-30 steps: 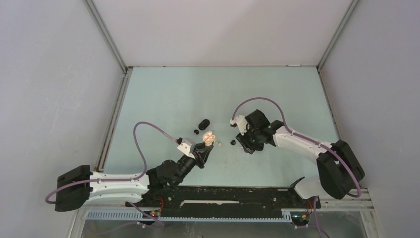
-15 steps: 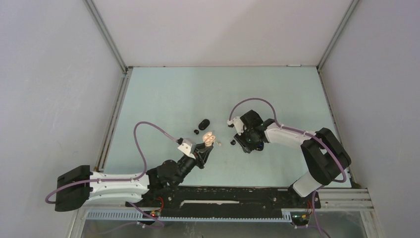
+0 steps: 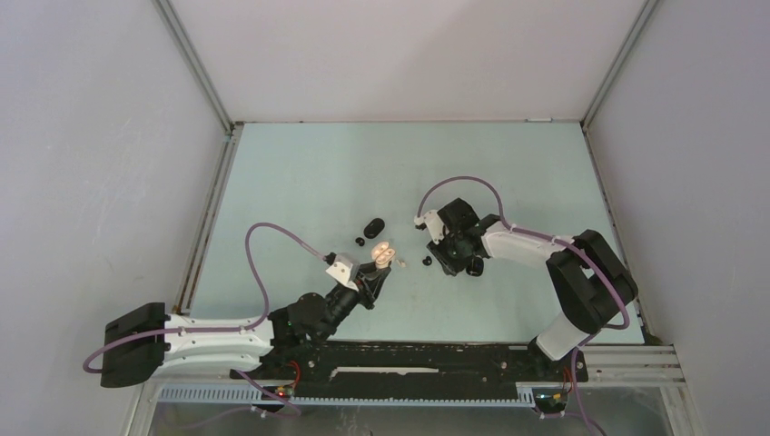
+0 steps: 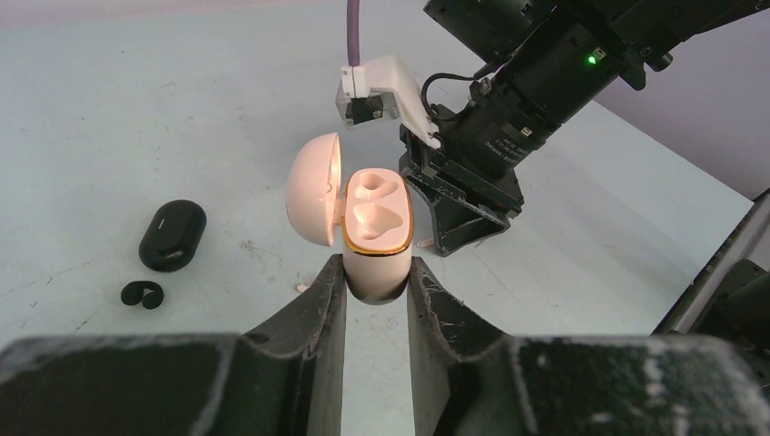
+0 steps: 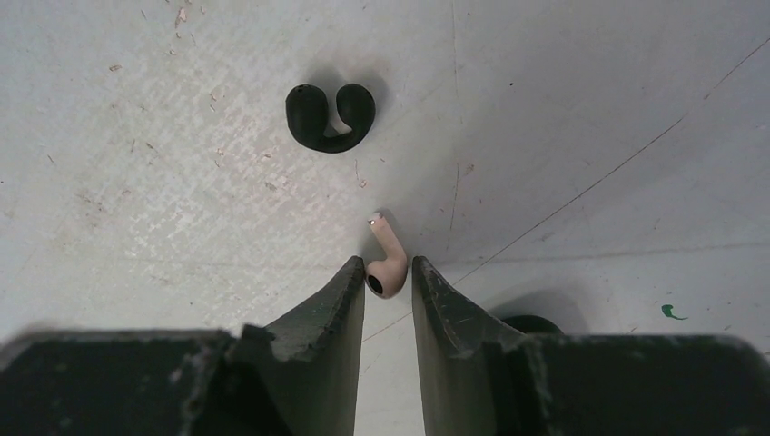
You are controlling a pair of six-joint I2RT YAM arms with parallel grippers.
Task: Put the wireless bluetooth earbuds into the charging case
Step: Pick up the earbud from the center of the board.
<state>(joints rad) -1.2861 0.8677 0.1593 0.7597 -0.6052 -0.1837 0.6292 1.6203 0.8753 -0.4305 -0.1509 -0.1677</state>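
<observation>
Swung leftward, right gripper (image 5: 389,272) narrows around cream earbud (image 5: 387,265) on the desk (image 5: 563,109), not yet clamped; left gripper (image 4: 376,282) grips the open charging case (image 4: 377,232). Next: pinch, lift, align.

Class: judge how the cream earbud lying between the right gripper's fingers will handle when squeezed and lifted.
The cream earbud looks smooth and rounded, so it may squirt from the right gripper. Tiny, probably very light. Its stem looks rigid.

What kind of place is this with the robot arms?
Probably a robot lab's test booth: plain grey walls box in a pale table, and a left arm and right arm are bolted at its near edge.
</observation>
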